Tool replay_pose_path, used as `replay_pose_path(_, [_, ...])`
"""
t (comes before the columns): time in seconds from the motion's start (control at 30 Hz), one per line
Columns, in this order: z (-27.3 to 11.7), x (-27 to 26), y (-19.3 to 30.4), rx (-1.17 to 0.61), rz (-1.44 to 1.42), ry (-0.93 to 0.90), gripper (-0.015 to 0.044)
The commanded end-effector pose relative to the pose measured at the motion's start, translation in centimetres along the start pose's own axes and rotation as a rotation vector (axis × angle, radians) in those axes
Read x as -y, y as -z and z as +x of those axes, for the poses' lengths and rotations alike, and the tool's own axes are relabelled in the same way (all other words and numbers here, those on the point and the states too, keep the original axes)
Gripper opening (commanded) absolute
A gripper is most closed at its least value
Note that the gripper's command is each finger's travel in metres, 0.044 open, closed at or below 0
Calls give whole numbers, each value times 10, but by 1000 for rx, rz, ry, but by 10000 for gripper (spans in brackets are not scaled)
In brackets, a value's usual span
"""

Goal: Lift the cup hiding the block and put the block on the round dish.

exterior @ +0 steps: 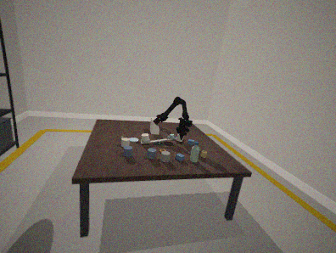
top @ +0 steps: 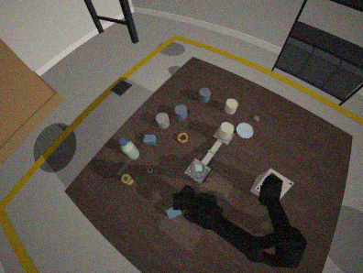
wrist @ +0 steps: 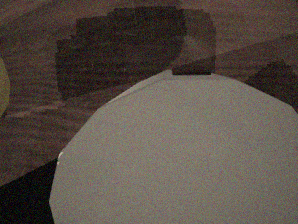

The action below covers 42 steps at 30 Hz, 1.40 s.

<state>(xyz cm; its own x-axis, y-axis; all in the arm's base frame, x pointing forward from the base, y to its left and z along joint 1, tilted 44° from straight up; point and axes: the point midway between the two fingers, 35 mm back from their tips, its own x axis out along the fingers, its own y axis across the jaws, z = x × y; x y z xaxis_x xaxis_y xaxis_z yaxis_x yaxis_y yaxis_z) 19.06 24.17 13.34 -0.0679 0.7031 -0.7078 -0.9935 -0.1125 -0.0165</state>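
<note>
A pale green block [top: 198,168] [exterior: 171,137] sits uncovered on the near end pan of the balance [top: 212,153] [exterior: 156,141]. The other cup [top: 225,130] [exterior: 145,137] stands upright on the far end. My gripper [top: 179,200] [exterior: 181,137] is shut on the lifted cup [wrist: 175,150], whose pale round face fills much of the wrist view. It is off to the side of the block's pan, near a blue flat block; the top view hides the held cup behind the dark gripper. The round dish [top: 245,130] [exterior: 133,139] is pale blue, has nothing on it and lies beside the far cup.
A white cup [top: 231,106], blue cups [top: 204,94] [top: 181,112] and a grey cup [top: 162,120] stand beyond the balance. An orange ring [top: 182,137], blue block [top: 149,139], bottle [top: 130,149] and yellow cylinder [top: 126,179] lie farther left. The flat blue block [top: 173,212] lies beside the gripper.
</note>
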Motion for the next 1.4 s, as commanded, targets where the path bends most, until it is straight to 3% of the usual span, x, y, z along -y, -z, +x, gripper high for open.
replay_pose_path(0.0, [0,0,0,-1,-2,-1,53])
replay_pose_path(0.5, [-12,1,1,-4,-1,-1,440])
replay_pose_path(0.6, [-51,0,2,-7,2,1,440])
replay_pose_path(0.77, [-54,0,2,-7,3,1,440])
replay_pose_path(1.0, [-74,17,3,1,23,94,260])
replay_pose_path(1.37, [-81,33,15,0,324,104,260])
